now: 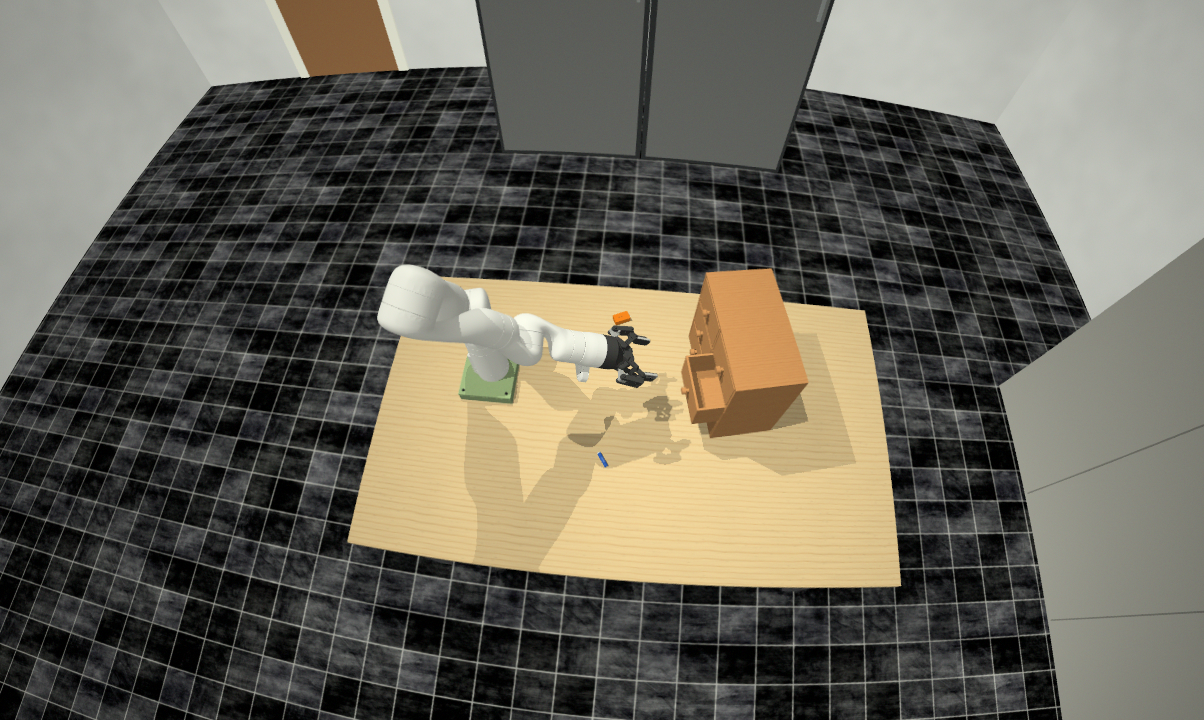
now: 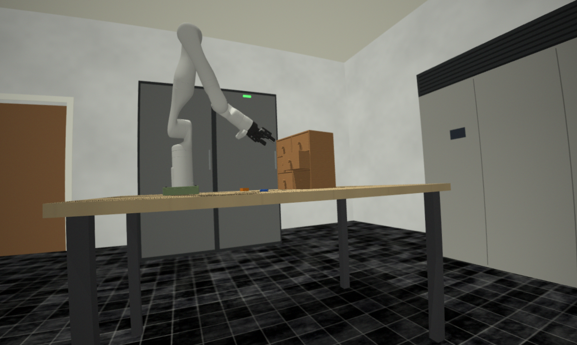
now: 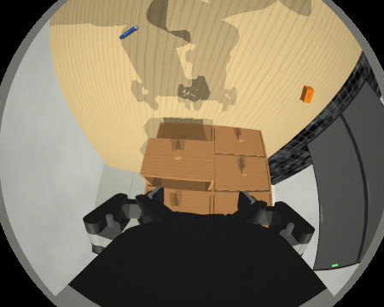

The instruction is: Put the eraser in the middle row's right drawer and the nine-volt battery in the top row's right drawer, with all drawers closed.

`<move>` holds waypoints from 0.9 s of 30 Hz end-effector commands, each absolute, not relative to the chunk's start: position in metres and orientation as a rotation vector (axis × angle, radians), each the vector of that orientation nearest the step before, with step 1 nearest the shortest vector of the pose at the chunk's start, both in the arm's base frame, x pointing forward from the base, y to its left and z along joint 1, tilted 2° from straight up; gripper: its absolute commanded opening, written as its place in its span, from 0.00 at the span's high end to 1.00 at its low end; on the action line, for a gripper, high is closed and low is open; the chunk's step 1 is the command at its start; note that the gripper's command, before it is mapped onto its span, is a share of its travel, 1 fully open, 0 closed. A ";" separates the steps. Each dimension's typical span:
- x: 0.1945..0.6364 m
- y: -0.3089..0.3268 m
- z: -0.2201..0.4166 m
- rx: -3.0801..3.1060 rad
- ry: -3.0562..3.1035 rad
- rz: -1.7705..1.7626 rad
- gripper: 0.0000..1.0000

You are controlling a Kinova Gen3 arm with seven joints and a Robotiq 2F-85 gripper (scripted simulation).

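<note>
The gripper [image 1: 649,359] [image 2: 269,141] [image 3: 200,198], jaws spread with nothing between them, hangs above the table [image 1: 722,528] [image 2: 247,201] [image 3: 94,85]. Seen from the top, the chest [image 1: 758,331] [image 2: 322,158] [image 3: 243,170] stands upright at the gripper's 3 o'clock, apart from the fingertips. At the chest's 8 o'clock, the right middle drawer [image 1: 688,394] [image 2: 304,159] [image 3: 179,159] stands partly out; the right top drawer [image 3: 171,200], above it, appears pushed in. The eraser cannot be made out; the visible part of the open drawer's floor is bare wood, its rear hidden. An orange block [image 1: 621,317] [image 2: 244,189] [image 3: 307,95] lies on the table at the gripper's 11 o'clock; whether it is the nine-volt battery cannot be told. A blue rod [image 1: 602,459] [image 2: 263,189] [image 3: 129,32] lies toward 7 o'clock.
</note>
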State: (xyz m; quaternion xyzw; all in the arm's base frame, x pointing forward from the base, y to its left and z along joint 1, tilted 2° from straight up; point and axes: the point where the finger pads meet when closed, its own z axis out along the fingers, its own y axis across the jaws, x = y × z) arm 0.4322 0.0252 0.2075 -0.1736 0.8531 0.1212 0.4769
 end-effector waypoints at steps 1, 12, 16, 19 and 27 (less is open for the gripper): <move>0.425 0.006 0.211 -0.401 2.099 0.265 0.00; 0.413 0.002 0.212 -0.401 2.111 0.275 0.00; 0.412 0.001 0.212 -0.400 2.110 0.272 0.00; 0.412 0.001 0.212 -0.400 2.110 0.271 0.00; 0.412 0.001 0.212 -0.400 2.110 0.271 0.00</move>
